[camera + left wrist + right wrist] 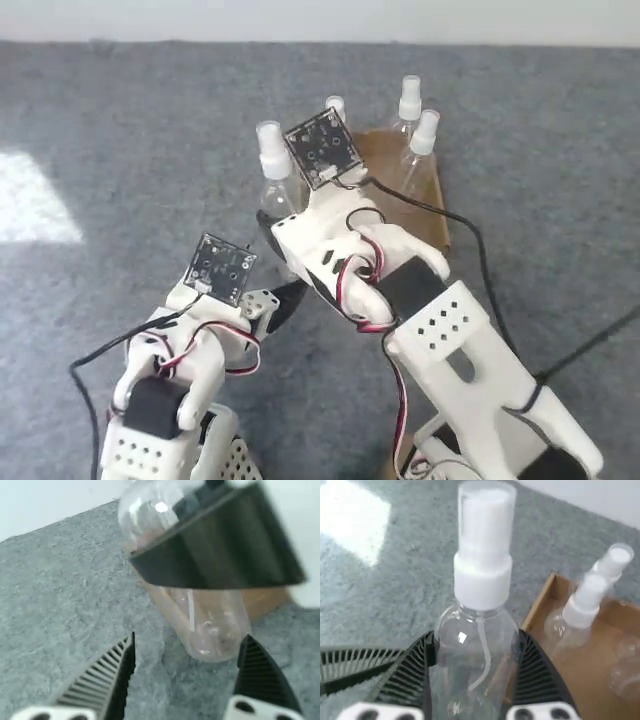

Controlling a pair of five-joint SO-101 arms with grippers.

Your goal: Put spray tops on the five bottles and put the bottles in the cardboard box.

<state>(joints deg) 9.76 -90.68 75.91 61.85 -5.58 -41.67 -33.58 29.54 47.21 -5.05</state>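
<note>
A clear bottle [277, 188] with a white spray top [483, 555] is held up in the air just beside the cardboard box [432, 215], on its left. My right gripper [475, 640] is shut on the bottle's body [470, 630], one finger on each side. My left gripper [189, 640] is open, low and close in front of the same bottle [212, 625], its toothed fingers [112, 672] spread wider than the bottle's base and not touching it. In the high view the left gripper [280, 300] sits just below the right one [285, 225]. Four capped bottles [422, 140] stand in the box.
Grey carpet [130, 140] covers the table, with open room to the left and a bright light patch [30, 200] there. The box's wall [542, 602] rises right beside the held bottle. A black cable [470, 240] trails from the right arm across the box's near corner.
</note>
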